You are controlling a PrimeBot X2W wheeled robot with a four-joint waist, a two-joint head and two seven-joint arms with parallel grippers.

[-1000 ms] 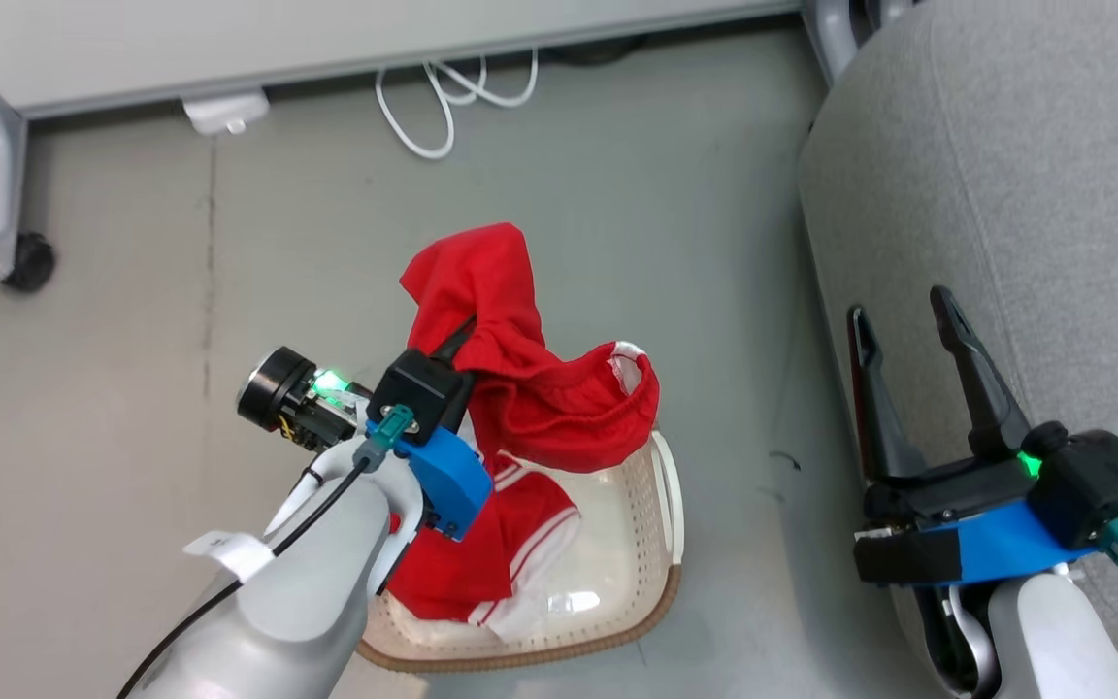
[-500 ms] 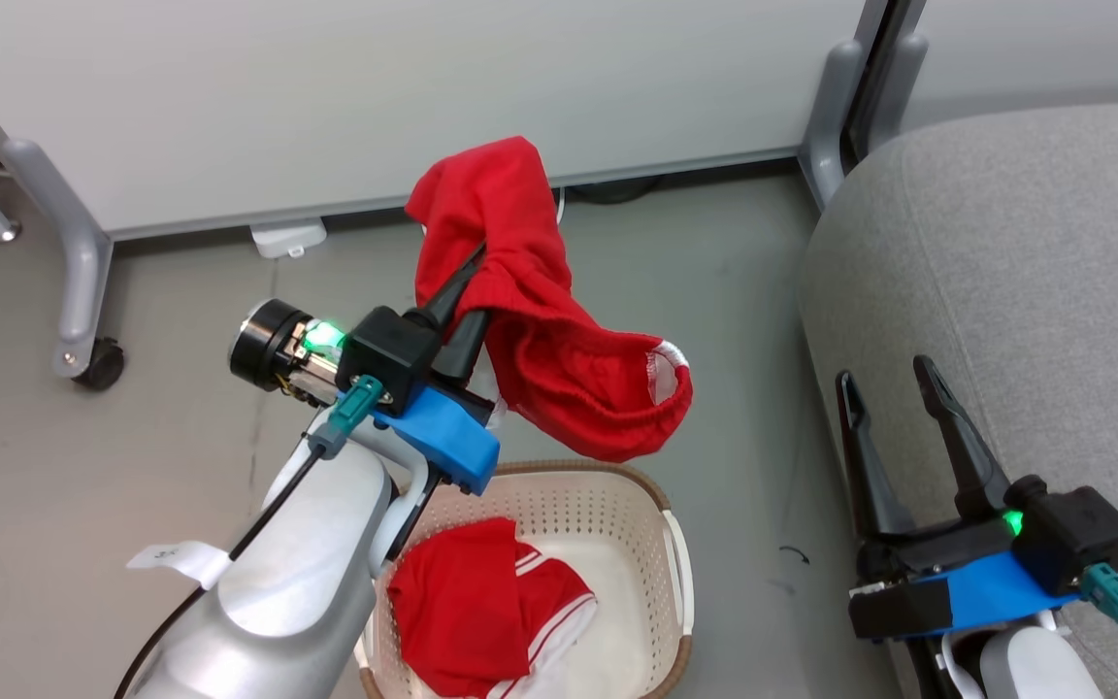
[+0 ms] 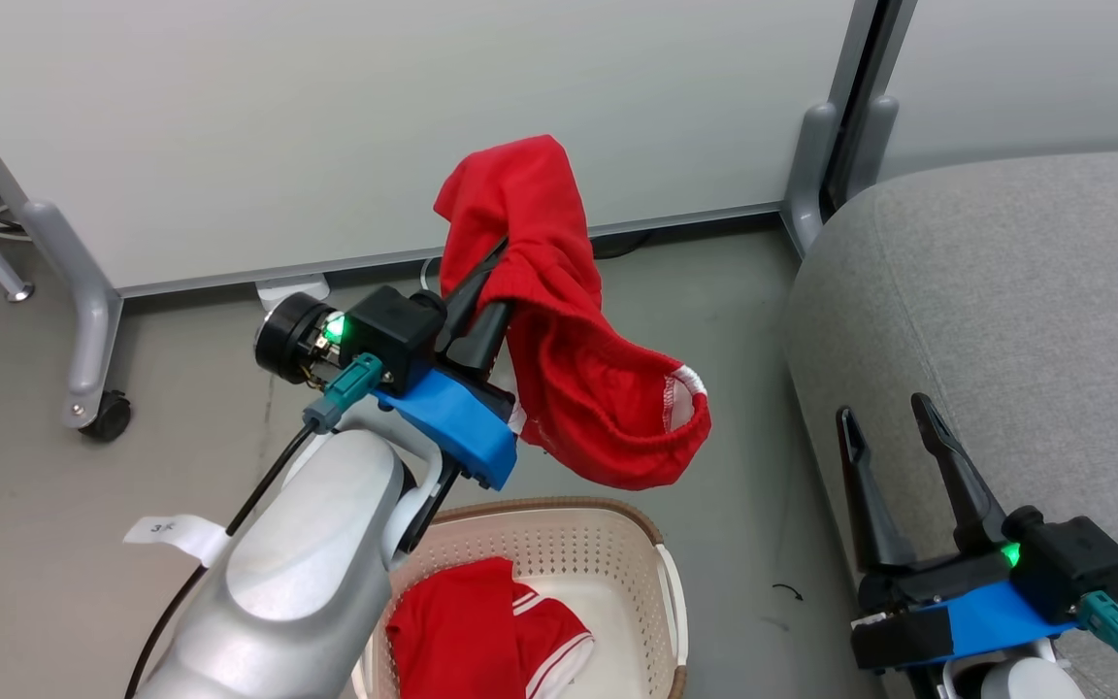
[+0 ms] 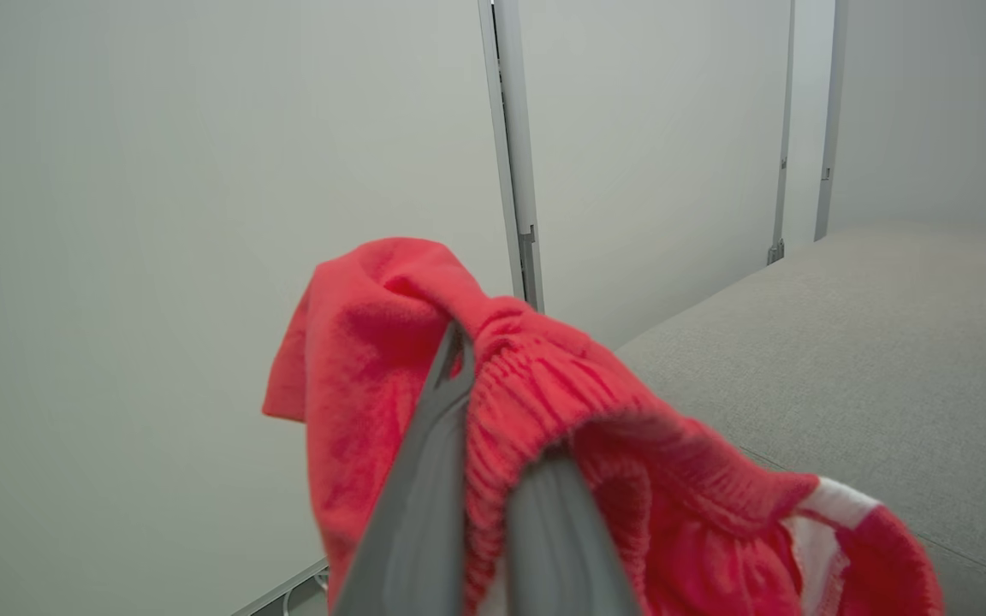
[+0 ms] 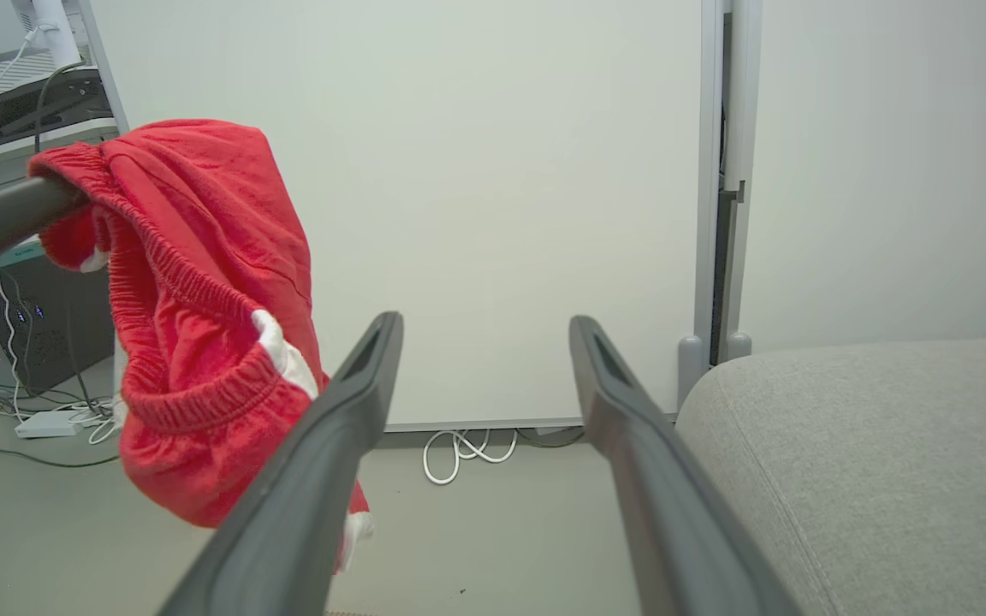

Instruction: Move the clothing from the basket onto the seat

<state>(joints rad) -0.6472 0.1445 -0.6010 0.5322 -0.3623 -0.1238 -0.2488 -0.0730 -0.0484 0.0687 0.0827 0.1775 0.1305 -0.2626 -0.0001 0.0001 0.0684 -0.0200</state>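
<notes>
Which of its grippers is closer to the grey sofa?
Right. The right gripper hovers beside the sofa; the left gripper holds red clothing above the basket, farther off.

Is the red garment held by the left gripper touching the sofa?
Apart. The head view shows a strip of bare floor between the hanging red garment and the sofa.

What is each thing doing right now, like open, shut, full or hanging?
left gripper: jaws shut on the plain red garment.
plain red garment: hanging in the air.
striped garment: crumpled in the basket.
basket: upright, one garment inside.
right gripper: jaws open, holding nothing.
sofa: no clothing on the part shown.
</notes>
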